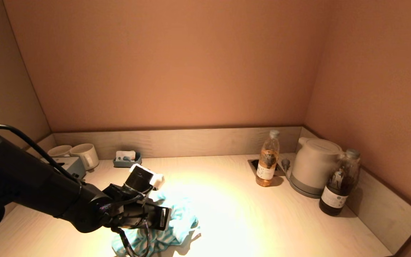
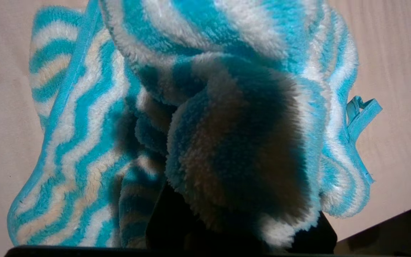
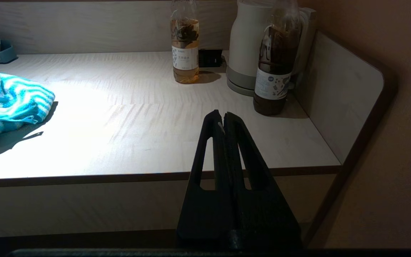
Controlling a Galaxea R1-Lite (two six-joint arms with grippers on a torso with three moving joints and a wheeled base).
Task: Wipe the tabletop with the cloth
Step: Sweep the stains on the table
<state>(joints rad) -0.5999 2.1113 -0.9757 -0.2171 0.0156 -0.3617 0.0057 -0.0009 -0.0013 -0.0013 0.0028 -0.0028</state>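
The fluffy cloth with turquoise and white wavy stripes [image 1: 177,225] lies bunched on the pale wood-grain tabletop [image 1: 227,207] at about 7 o'clock of the surface, close to the front edge. The left gripper [image 1: 161,217] is down on it, and the left wrist view shows a thick fold of the pile bulging where the dark fingers sit, so it appears to be pinching the cloth, though the fingertips are buried. The right gripper [image 3: 223,119] is raised above and in front of the table edge at roughly 5 o'clock, its two black fingers pressed together on nothing. Judging by position, wiping is at an early or middle stage: the wide lit stretch toward 3 o'clock, up to the clear bottle of amber drink [image 1: 268,159], the white electric kettle [image 1: 314,166] and the dark bottle with a white label [image 1: 339,184], looks unreached, as does the strip at 11 o'clock near the white mugs [image 1: 80,154]. No stain is visible to gauge progress.
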